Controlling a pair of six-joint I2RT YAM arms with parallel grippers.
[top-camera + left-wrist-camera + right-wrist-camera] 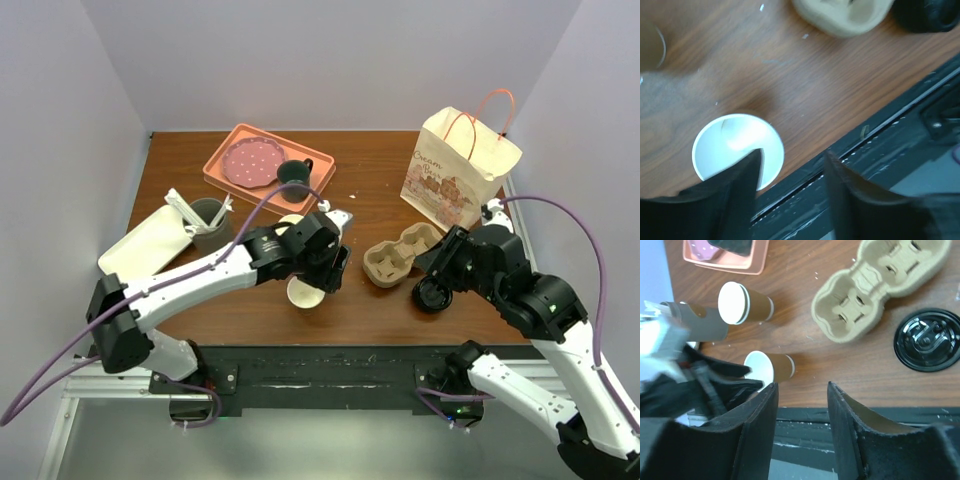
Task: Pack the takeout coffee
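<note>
I see the brown table (365, 215) from above, with my arms at 6 o'clock. The biggest thing on it is the paper bag (455, 175), standing at 2 o'clock. A pink tray (222, 180) sits at 11 o'clock and a white tray (140, 250) at 9 o'clock. The cup carrier (400, 255) lies at 4 o'clock, between the cup and the bag. A grey cup (208, 225) with white sticks stands beside the white tray. A green mug (295, 173) sits on the pink tray.

The takeout coffee cup (305, 293) stands at 6 o'clock near the front edge, its mouth open with no lid on. A second brown cup (757, 307) stands just behind it, partly hidden by my left arm. The black lid (435, 297) lies loose at 5 o'clock, beside the carrier.

My left arm stretches from 8 o'clock to the middle, with its wrist bent down over the coffee cup. The left gripper (792, 152) has its fingers spread apart. One finger overlaps the cup's rim, but I cannot tell if it touches. My right arm folds back from 4 o'clock. The right gripper (802, 386) hangs near the lid with its fingers spread, only the table edge between them.
</note>
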